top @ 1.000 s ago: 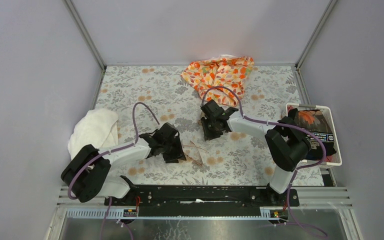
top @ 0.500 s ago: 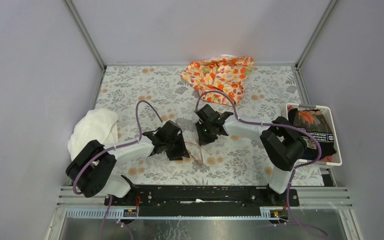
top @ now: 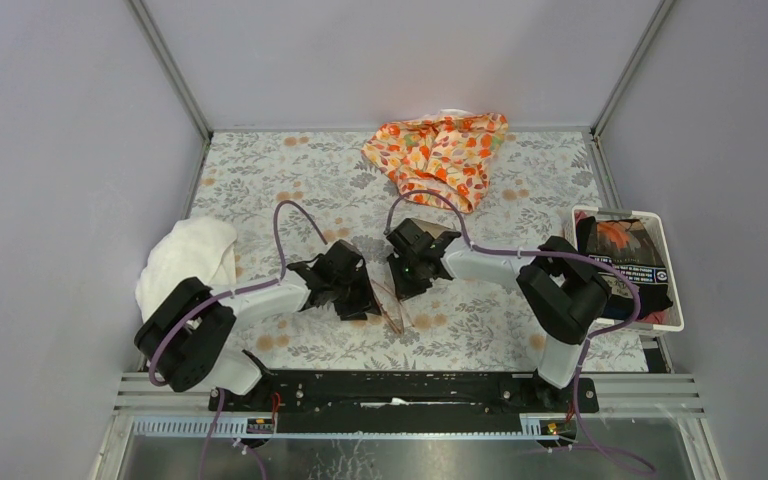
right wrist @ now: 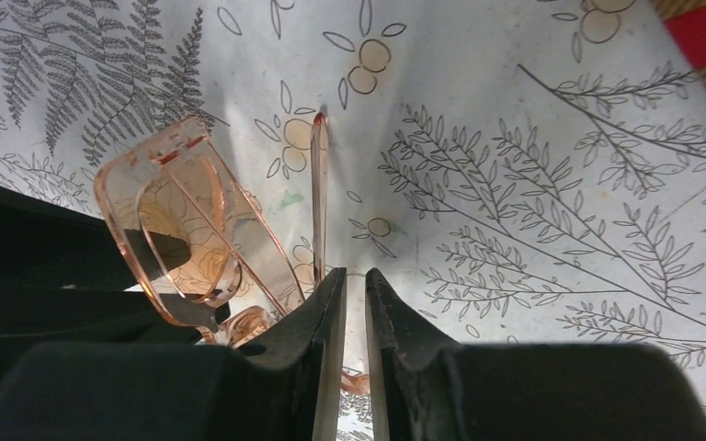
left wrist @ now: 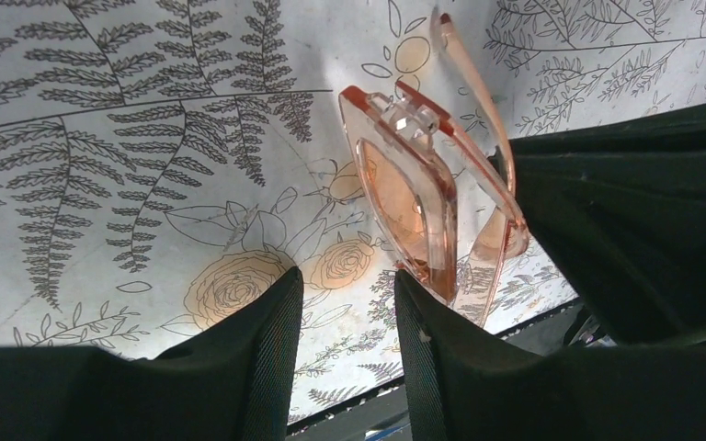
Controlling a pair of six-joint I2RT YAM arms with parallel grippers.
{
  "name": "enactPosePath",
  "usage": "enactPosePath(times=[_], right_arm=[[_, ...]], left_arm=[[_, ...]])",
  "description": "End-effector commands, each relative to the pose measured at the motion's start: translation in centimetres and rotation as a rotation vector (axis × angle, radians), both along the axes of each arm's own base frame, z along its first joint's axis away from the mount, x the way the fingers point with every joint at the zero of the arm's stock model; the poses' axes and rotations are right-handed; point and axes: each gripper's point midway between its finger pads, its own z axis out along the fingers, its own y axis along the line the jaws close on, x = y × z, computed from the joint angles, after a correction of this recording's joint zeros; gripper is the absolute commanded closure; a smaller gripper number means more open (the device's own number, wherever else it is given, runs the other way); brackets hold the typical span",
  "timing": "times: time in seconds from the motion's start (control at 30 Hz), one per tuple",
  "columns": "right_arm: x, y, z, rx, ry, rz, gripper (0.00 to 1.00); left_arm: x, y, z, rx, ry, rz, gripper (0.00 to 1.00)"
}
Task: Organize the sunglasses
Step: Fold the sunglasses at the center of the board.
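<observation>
Reaching inward from opposite sides, both arms stretch low over the floral tablecloth (top: 260,170) and meet at the sunglasses (left wrist: 411,197), which sit near its middle between them. The left gripper (left wrist: 345,280) is parted and empty, one fingertip (left wrist: 423,303) at the lens rim. The right gripper (right wrist: 354,276) is almost pressed together over a temple; whether it pinches it, I cannot tell.

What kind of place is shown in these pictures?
Probably a robot test cell: grey walls with metal corner posts enclose a floral-covered table, and the left arm and right arm are bolted to a black rail.
</observation>
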Motion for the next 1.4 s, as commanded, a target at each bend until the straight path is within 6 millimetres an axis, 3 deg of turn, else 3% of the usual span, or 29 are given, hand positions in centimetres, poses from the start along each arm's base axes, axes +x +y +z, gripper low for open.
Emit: enactPosePath(times=[0.0, 0.4, 0.67, 0.9, 1.23, 1.37], right_arm=[[-0.8, 1.9, 1.4, 0.054, -0.007, 0.026, 0.8], [-2.4, 3.5, 1.7, 0.071, -0.001, 0.05, 0.8], [-1.6, 1.4, 1.5, -0.006, -0.056, 0.018, 0.78], [-0.9, -0.7, 1.4, -0.074, -0.097, -0.004, 0.7], [0.5, -3.6, 3.0, -0.099, -0.145, -0.066, 0.67], [1.0, -3.8, 4.6, -0.071, -0.179, -0.089, 0.66]], left_arm=[[1.0, -0.9, 0.0, -0.017, -0.031, 0.004, 0.53], [2.3, -2.3, 0.6, -0.048, -0.05, -0.007, 0.54], [1.8, -1.5, 0.4, -0.028, -0.051, -0.003, 0.54], [1.4, -1.0, 0.6, -0.022, -0.054, -0.003, 0.54], [1.6, -0.7, 1.1, 0.005, -0.075, -0.016, 0.54], [1.5, -0.3, 1.4, 0.02, -0.08, -0.016, 0.54]])
